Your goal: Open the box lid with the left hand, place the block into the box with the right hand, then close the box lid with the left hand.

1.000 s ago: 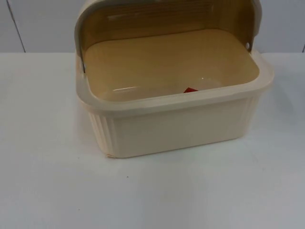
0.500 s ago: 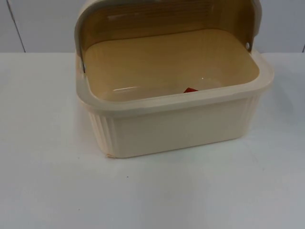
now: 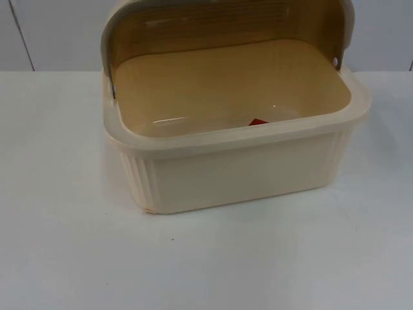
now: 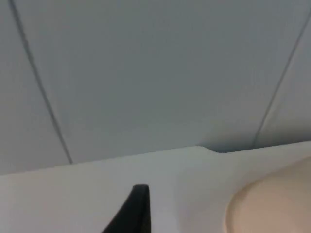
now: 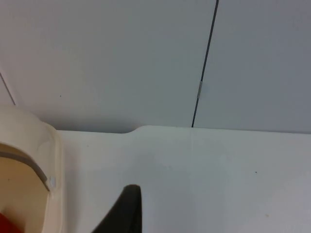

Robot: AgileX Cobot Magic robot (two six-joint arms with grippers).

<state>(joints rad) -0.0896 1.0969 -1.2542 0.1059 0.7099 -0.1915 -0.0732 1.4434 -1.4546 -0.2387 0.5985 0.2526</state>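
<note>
You have the box (image 3: 232,171) at the table's (image 3: 64,245) far edge, lid (image 3: 226,19) raised, red block (image 3: 258,121) inside; finger state of both grippers cannot be told.

Both tools high — facing wall.

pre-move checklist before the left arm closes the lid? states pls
1. Lid swung up and back: ok.
2. Red block inside the box, by its front wall: ok.
3. Nothing lying across the box's rim: ok.
4. Left gripper off the box, beside it over the table: ok; fingers: cannot tell.
5. Right gripper outside the box, over the table: ok.
6. Box square on the table: ok.
</note>
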